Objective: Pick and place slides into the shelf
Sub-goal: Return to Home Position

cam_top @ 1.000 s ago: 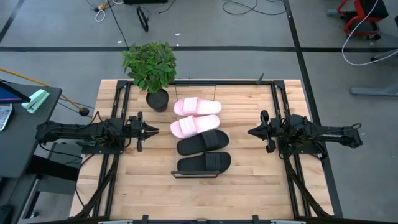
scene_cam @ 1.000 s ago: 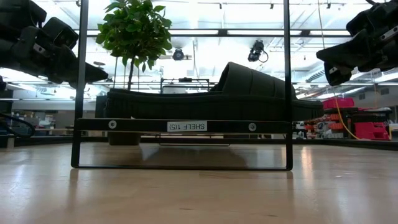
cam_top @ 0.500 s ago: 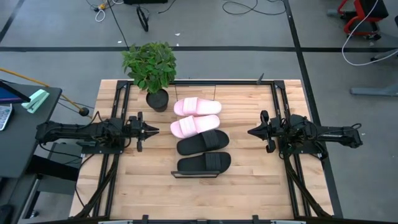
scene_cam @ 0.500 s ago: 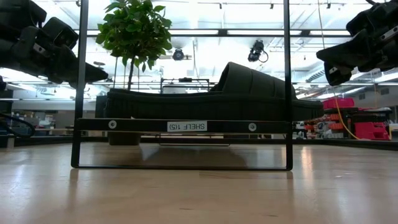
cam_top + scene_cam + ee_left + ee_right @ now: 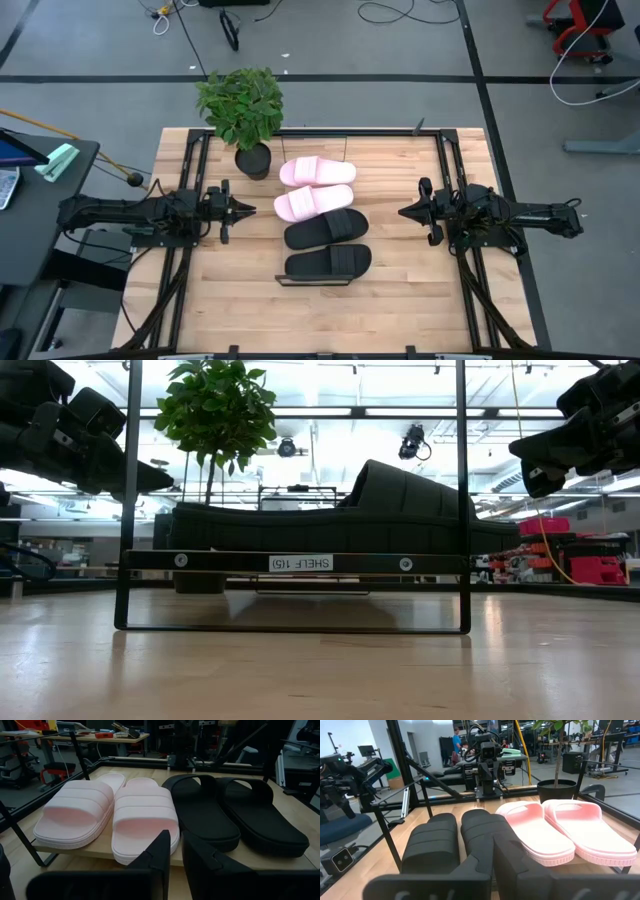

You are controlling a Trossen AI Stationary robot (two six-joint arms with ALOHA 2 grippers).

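Observation:
All the slides lie soles down, side by side, on the shelf's plank (image 5: 97,851): two pale pink slides (image 5: 316,171) (image 5: 312,202) toward the far edge, two black slides (image 5: 325,229) (image 5: 328,263) toward the near edge. The low view shows the shelf's black frame (image 5: 300,562) with the nearest black slide (image 5: 400,510) on it. My left gripper (image 5: 250,210) hovers slightly open to the left of the row, pointing at it. My right gripper (image 5: 402,212) hovers shut to the right, also pointing at the row. Neither touches anything.
A potted plant (image 5: 240,110) stands at the table's far edge, just left of the pink slides. Black rails run along the table's left and right sides under the arms. Bare wood (image 5: 330,320) lies between the shelf and the near edge.

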